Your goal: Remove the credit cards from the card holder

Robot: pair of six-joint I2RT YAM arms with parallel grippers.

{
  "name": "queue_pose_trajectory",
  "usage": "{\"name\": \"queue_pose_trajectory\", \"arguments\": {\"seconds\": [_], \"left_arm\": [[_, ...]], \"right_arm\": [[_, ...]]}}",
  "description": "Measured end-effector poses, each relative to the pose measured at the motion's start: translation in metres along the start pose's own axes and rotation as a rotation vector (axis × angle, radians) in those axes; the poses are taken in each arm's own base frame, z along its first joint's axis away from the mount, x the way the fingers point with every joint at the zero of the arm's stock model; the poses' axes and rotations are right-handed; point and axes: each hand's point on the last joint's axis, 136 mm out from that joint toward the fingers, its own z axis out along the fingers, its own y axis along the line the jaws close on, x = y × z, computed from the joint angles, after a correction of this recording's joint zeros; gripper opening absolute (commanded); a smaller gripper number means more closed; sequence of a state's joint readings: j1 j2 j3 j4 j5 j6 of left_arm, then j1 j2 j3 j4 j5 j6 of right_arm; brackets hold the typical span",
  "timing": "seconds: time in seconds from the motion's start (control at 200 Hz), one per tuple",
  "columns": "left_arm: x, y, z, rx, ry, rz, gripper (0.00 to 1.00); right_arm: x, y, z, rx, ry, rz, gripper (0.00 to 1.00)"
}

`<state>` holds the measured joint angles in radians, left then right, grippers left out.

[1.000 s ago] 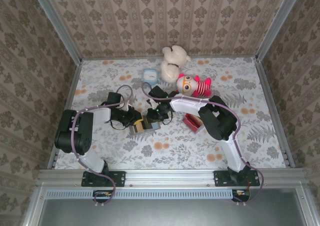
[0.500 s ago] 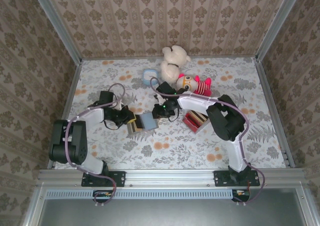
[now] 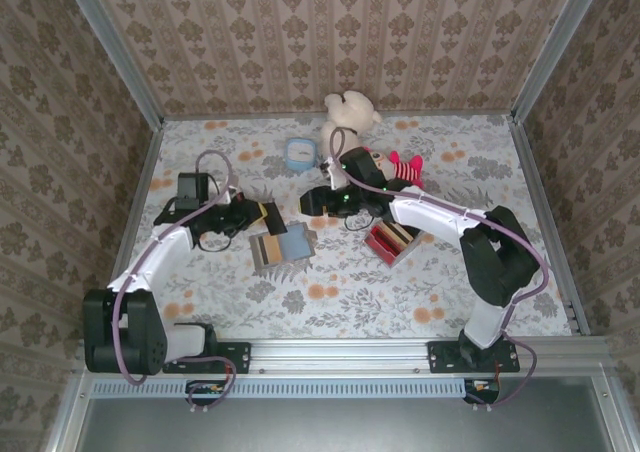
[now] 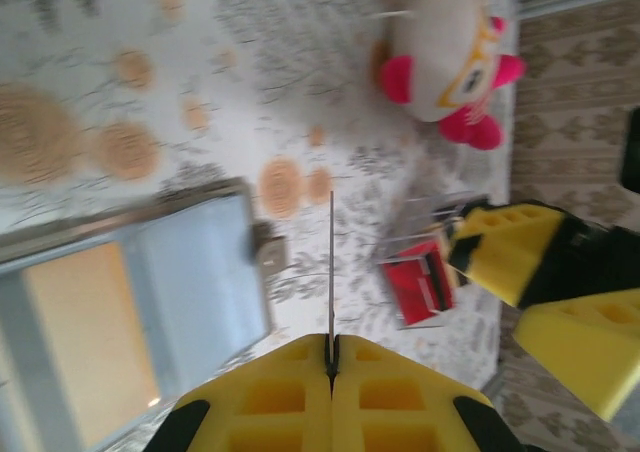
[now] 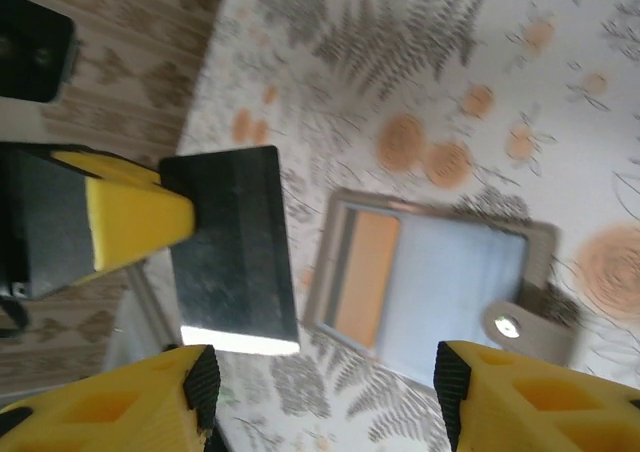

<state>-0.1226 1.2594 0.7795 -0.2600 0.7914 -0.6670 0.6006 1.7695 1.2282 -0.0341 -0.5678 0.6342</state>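
Observation:
The grey card holder (image 3: 268, 249) lies open on the table, one panel showing tan-orange. Its other panel is light blue. The holder (image 5: 345, 257) lies below my right gripper (image 5: 320, 387), which is open and holds nothing. In the top view that right gripper (image 3: 312, 202) hovers just beyond the holder. My left gripper (image 3: 252, 215) is shut on a credit card (image 3: 270, 213), dark on the face I see, lifted left of the holder. The card runs edge-on (image 4: 331, 262) from the left gripper (image 4: 331, 340).
A grey tray (image 3: 392, 240) with red contents sits right of the holder. A small light blue box (image 3: 299, 153), a white plush bear (image 3: 349, 120) and a striped plush doll (image 3: 385, 169) stand at the back. Metal rails edge the table.
My right gripper has opened, let go of the holder and drawn back toward the far side. My left gripper has carried the dark card away to the left.

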Motion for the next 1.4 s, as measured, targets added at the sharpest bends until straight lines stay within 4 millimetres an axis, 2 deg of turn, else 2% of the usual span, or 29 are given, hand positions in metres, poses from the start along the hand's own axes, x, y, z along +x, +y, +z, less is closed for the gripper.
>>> {"name": "queue_pose_trajectory", "arguments": {"seconds": [0.22, 0.41, 0.5, 0.61, 0.67, 0.73, 0.765, 0.92, 1.005, 1.075, 1.155, 1.27, 1.4], "left_arm": [[-0.004, -0.055, 0.003, 0.216, 0.019, 0.048, 0.0], [-0.008, -0.081, 0.003, 0.323, 0.032, 0.069, 0.0], [-0.01, -0.084, 0.004, 0.348, 0.039, 0.06, 0.0], [-0.012, -0.084, 0.006, 0.359, 0.05, 0.043, 0.0], [-0.012, -0.085, 0.007, 0.364, 0.052, 0.044, 0.0], [-0.012, -0.086, 0.006, 0.367, 0.055, 0.045, 0.0], [-0.012, -0.086, 0.006, 0.363, 0.058, 0.043, 0.07], [-0.012, -0.073, 0.007, 0.264, 0.064, 0.016, 0.43], [-0.02, -0.06, 0.004, 0.151, 0.034, 0.015, 0.63], [-0.027, -0.046, -0.001, 0.042, -0.001, 0.029, 0.74], [-0.032, -0.025, -0.007, -0.093, -0.033, 0.048, 0.81], [-0.029, 0.008, -0.016, -0.267, -0.043, 0.065, 0.88], [-0.026, 0.029, -0.026, -0.387, -0.048, 0.096, 0.94]], "right_arm": [[-0.019, 0.025, -0.007, -0.202, -0.047, 0.069, 0.64], [-0.03, 0.051, -0.013, -0.336, -0.06, 0.089, 0.56], [-0.032, 0.06, -0.016, -0.379, -0.055, 0.091, 0.47], [-0.035, 0.062, -0.02, -0.4, -0.053, 0.106, 0.34], [-0.035, 0.06, -0.021, -0.403, -0.053, 0.113, 0.24], [-0.035, 0.057, -0.022, -0.403, -0.05, 0.121, 0.07], [-0.034, 0.054, -0.022, -0.398, -0.045, 0.126, 0.02], [-0.029, 0.045, -0.022, -0.353, -0.026, 0.11, 0.0], [-0.026, 0.026, -0.027, -0.262, -0.027, 0.102, 0.0], [-0.028, 0.01, -0.038, -0.163, -0.045, 0.081, 0.0], [-0.037, -0.007, -0.059, -0.038, -0.088, 0.022, 0.0], [-0.049, -0.025, -0.1, 0.142, -0.168, -0.101, 0.0], [-0.054, -0.037, -0.146, 0.318, -0.231, -0.263, 0.0]]}}
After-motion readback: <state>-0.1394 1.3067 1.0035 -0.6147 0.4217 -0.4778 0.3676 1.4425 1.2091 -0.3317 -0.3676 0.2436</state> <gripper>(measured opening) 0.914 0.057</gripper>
